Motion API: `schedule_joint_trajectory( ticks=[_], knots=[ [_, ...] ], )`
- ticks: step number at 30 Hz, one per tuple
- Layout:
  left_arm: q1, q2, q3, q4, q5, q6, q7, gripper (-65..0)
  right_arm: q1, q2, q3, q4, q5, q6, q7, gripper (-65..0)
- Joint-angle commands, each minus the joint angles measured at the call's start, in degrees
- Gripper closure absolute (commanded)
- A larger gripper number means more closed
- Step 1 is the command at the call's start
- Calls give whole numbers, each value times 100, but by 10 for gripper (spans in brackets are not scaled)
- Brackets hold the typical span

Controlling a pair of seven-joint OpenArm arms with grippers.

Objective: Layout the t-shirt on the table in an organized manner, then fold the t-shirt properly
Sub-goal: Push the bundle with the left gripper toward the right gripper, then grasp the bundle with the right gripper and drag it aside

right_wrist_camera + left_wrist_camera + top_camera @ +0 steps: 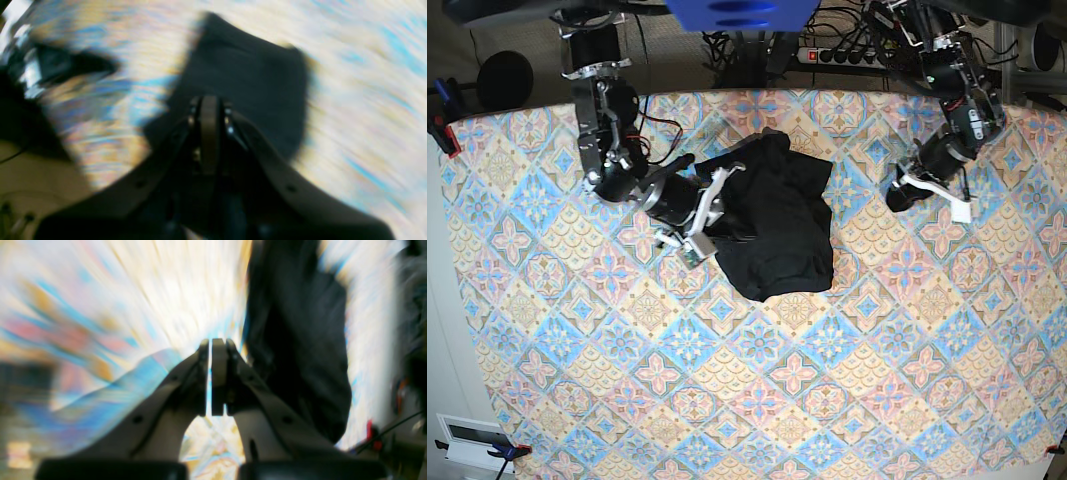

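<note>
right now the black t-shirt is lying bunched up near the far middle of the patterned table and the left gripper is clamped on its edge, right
Not quite. The t-shirt does lie bunched near the far middle of the table, but the left gripper holds nothing: the base view shows it off to the side, apart from the fabric, and the left wrist view shows its jaws shut on nothing.

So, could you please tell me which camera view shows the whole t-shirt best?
The base view: the t-shirt lies crumpled in a heap on the table, most of its outline sharp and visible. The left wrist view shows only a blurred dark strip of it; the right wrist view shows a blurred part beyond the tool.
</note>
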Motion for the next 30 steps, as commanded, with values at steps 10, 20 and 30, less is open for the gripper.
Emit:
schedule_joint_trajectory(
  ticks=[10, 20, 30],
  knots=[
    [164, -550, -1213, 93, -171, -33, -21, -6, 864, -948, -1005, -1210, -668, 19, 108, 0],
    [234, -550, -1389, 93, -162, -33, -21, -7, 1515, -1396, -1594, -2652, -1591, 1, 249, 0],
    [120, -550, -1363, 93, -171, -33, -21, -7, 1523, -1379, -1559, -3733, -1591, -508, 284, 0]
  ],
)
